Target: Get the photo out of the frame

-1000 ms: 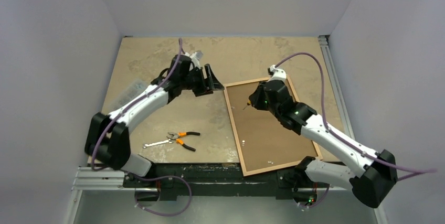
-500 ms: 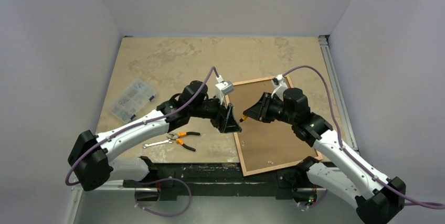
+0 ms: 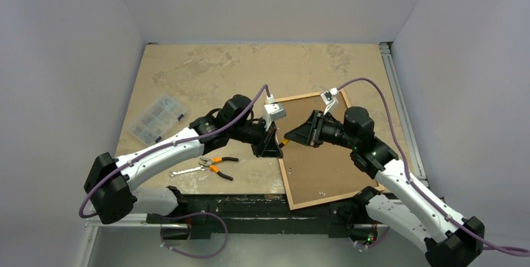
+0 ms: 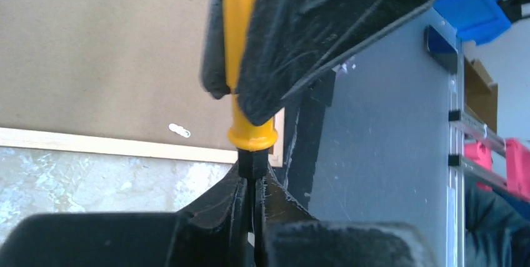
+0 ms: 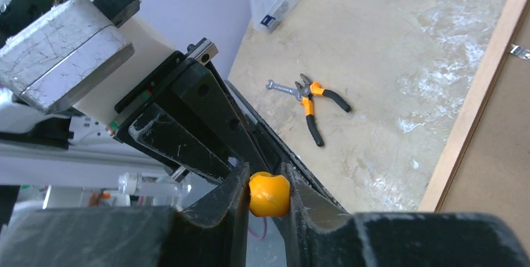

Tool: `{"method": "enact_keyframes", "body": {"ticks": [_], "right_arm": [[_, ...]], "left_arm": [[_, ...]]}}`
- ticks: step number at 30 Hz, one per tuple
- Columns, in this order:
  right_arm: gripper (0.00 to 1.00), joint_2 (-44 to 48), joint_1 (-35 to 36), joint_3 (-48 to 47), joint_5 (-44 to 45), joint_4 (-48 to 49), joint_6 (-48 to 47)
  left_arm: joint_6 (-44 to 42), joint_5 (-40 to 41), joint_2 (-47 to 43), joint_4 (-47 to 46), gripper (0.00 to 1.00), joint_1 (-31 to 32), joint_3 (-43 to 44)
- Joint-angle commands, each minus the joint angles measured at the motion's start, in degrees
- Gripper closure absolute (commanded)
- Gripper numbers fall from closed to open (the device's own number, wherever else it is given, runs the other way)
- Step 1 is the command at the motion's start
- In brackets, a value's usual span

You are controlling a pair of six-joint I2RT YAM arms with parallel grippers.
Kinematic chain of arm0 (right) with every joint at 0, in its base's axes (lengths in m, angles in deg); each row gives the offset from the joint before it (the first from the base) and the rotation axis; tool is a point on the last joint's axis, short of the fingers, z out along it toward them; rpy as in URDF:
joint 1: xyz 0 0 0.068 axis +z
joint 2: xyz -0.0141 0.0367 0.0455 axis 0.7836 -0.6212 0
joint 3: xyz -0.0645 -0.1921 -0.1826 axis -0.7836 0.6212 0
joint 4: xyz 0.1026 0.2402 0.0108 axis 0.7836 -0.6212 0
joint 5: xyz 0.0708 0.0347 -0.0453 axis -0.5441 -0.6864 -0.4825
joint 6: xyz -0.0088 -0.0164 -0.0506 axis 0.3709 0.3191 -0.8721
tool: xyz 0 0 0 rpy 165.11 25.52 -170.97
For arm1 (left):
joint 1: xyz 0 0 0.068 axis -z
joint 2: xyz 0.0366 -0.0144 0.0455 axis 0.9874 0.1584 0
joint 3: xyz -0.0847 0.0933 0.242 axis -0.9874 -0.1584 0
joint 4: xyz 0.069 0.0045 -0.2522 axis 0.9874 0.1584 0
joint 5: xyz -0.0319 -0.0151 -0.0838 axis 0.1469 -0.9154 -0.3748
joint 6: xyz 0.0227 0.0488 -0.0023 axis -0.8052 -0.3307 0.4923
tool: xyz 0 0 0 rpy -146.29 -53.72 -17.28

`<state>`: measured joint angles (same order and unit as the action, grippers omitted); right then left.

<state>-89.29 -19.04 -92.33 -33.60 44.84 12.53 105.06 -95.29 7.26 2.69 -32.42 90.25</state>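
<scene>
The frame (image 3: 285, 182), thin orange-brown wood, lies face down on the right half of the table. The photo shows only its plain brown board back (image 3: 325, 161). Above the frame's left edge both grippers meet on a yellow-handled screwdriver (image 3: 282, 142). My left gripper (image 3: 274, 146) is shut on the black shank just below the handle's collar (image 4: 253, 139). My right gripper (image 3: 290, 137) is starting to open around the butt of the yellow handle (image 5: 269, 195), which touches both fingers. In the left wrist view the frame's moulding (image 4: 94, 145) and the board (image 4: 94, 48) lie underneath.
Orange-handled pliers (image 3: 220, 167) and a small wrench (image 3: 184, 171) lie on the table left of the frame. A clear compartment box (image 3: 157, 119) sits further left. Small metal clips (image 3: 322, 193) rest on the board near its front edge.
The left arm swung from the back of the table to the frame's left edge and shut its open gripper on the screwdriver. The right arm brought the screwdriver left to meet it.
</scene>
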Motion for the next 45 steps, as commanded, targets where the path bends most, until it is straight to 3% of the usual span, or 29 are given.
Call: {"method": "enact_keyframes", "body": {"ticks": [1,4,7,16,29,30,32,33,34,36,39,43,45], "right_arm": [[0.7,-1.6,-0.1,-4.2,-9.4,-4.3,-10.9],[0.46,-3.6,0.0,-9.0,-13.1,-12.1,-19.5],[0.34,-4.3,0.0,-9.5,-21.9,-10.3,-22.7],[0.38,-11.6,-0.1,-15.6,-29.9,-15.7,-29.6],[0.65,-15.3,-0.1,-14.9,-32.1,-12.4,-29.3],[0.7,-15.6,0.0,-15.3,-32.5,-12.6,-29.8],[0.98,-15.5,-0.1,-15.8,-31.1,-13.5,-31.0],[1.0,-14.7,-0.1,-15.8,-27.6,-13.9,-30.9],[1.0,-13.5,-0.1,-15.3,-22.0,-13.8,-29.7],[1.0,-10.2,-0.1,-13.1,-7.7,-13.7,-26.7],[1.0,-6.2,0.0,-9.0,4.3,-13.6,-23.3],[1.0,-1.1,1.3,-4.9,23.9,-13.7,-17.7],[1.0,-0.5,3.1,-2.9,32.0,-12.8,-15.5]], "left_arm": [[-8.3,-3.6,-1.8,7.7,1.0,0.2,5.0],[-13.5,-4.0,-5.2,11.1,1.0,0.2,5.0],[-17.9,-4.3,-6.1,15.1,1.0,0.2,5.6],[-18.0,-11.2,-3.8,14.9,1.0,0.7,5.9],[-17.5,-11.9,-2.6,14.2,1.0,0.9,5.8],[-17.5,-11.8,-2.5,14.2,1.0,0.9,5.8],[-17.4,-11.4,-2.7,14.3,1.0,0.8,5.9],[-16.6,-10.3,-2.7,14.3,1.0,0.8,6.1],[-15.4,-8.2,-2.6,14.5,0.91,0.5,6.5],[-11.6,-3.3,-2.9,13.5,0.57,-1.1,6.2],[-3.9,2.1,-4.7,8.5,0.14,-6.7,4.1],[10.4,16.4,-4.1,9.6,0.08,-14.6,3.6],[16.1,17.1,-0.5,11.4,0.16,-16.4,4.1]]}}
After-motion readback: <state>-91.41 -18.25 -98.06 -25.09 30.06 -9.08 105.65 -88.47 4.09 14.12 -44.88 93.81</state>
